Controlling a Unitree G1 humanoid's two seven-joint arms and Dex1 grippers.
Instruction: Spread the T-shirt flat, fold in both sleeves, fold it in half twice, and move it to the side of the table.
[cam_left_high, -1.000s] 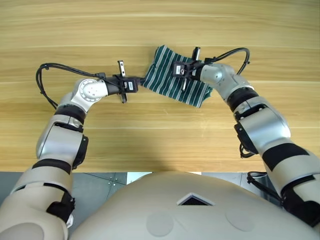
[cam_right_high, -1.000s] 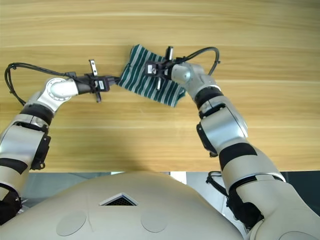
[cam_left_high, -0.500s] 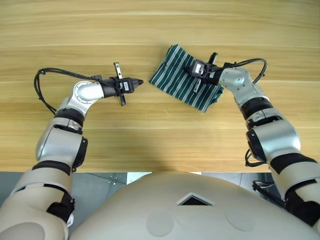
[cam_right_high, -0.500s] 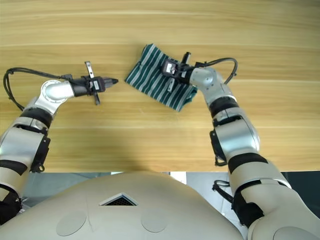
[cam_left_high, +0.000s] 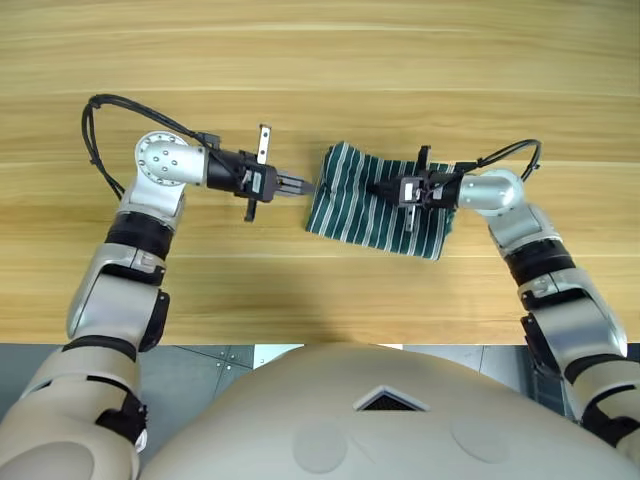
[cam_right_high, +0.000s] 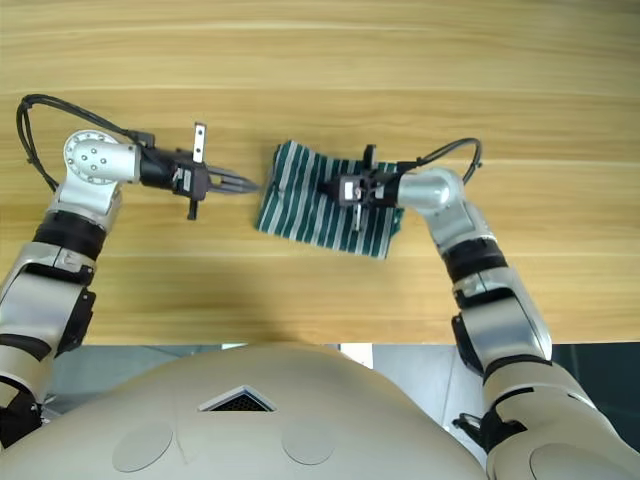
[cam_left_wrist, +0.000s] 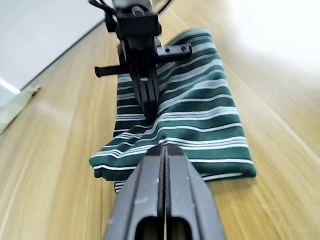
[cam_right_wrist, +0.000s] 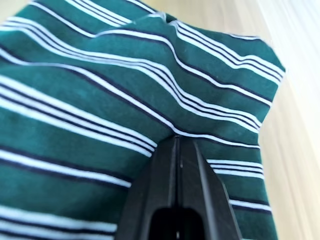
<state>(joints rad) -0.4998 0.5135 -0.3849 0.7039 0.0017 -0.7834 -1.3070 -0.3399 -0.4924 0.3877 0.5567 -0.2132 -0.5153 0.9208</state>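
Though the near edge of the wooden table lies closest, the T-shirt sits well in from it, roughly midway across the width that shows; it is folded into a compact, slightly skewed rectangle, dark green with white stripes, lying flat on the wood; the right gripper lies over the cloth from the shirt's right side, its two fingers pressed together with no gap, tips down on the fabric where creases gather; whether any cloth is nipped between them I cannot tell; the left gripper is on the shirt's left, its fingers likewise closed tight and holding nothing, tips just beside the shirt's left edge and pointing at it.
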